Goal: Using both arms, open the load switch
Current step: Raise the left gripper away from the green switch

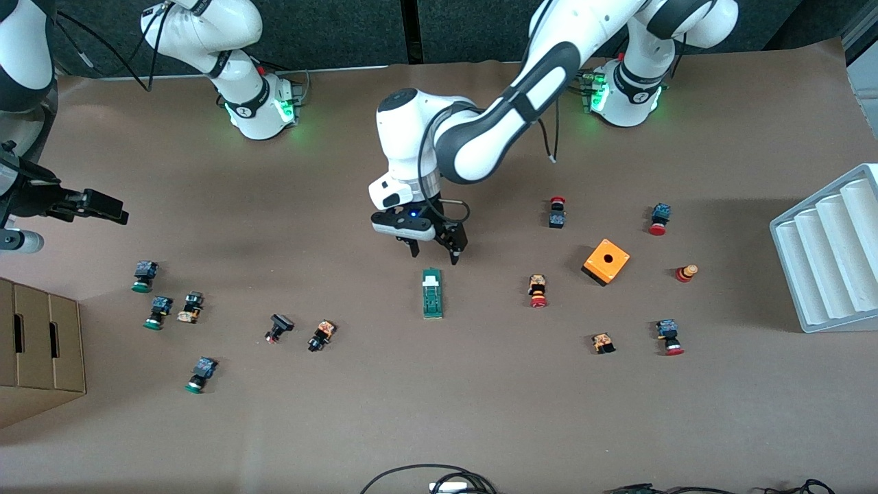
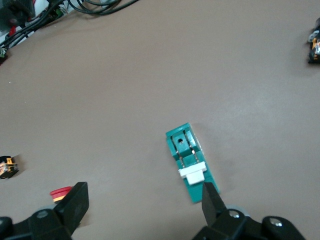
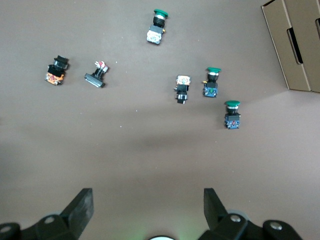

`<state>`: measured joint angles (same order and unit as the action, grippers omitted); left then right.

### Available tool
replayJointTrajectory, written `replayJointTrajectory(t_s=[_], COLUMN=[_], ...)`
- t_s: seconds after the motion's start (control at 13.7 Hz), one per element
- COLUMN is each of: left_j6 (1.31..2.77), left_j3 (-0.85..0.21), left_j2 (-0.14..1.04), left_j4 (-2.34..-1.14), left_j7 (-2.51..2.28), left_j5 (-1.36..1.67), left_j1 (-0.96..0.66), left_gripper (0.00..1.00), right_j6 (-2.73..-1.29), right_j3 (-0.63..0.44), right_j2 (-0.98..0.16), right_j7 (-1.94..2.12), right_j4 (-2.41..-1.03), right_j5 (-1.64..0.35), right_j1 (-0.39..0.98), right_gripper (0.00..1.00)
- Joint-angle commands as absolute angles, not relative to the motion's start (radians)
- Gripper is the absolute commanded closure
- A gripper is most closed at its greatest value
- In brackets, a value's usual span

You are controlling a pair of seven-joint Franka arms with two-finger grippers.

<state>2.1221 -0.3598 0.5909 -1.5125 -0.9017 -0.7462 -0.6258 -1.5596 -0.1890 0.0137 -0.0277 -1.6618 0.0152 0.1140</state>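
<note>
I am hovering my left gripper (image 1: 435, 252), fingers spread apart and empty, high above the white-block end of the load switch (image 1: 432, 293); the load switch is lying flat on the table near the orange cube (image 1: 606, 261); my right gripper (image 1: 103, 206) is waiting, fingers apart, at the right arm's end; descending off-centre, one fingertip could be striking the switch and skidding it away.

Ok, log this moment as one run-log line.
left pincer: open, above load switch | right pincer: open, waiting at its table end | switch: flat on table, untouched
</note>
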Motion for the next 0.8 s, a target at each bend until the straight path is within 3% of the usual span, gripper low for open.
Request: replayJointTrajectory(t_s=[0.0, 0.29, 0.73], left_j6=[2.068, 1.950, 1.869], left_j3=[-0.368, -0.367, -0.368], left_j2=[0.534, 0.534, 0.457], left_j4=[-1.502, -1.388, -1.364], left_j7=[-0.755, -0.536, -0.342], left_j5=[-0.642, -0.510, -0.338], left_j1=[-0.586, -0.540, -0.417], left_gripper=[0.00, 0.00, 0.00], right_j6=[-1.565, -1.568, -1.569], right_j3=[-0.190, -0.190, -0.190], right_j2=[-0.003, -0.005, -0.006], right_j7=[-0.028, -0.028, -0.028], right_j4=[-1.635, -1.635, -1.635], right_j5=[0.028, 0.026, 0.026], right_j1=[0.109, 0.113, 0.109], right_gripper=[0.00, 0.00, 0.00])
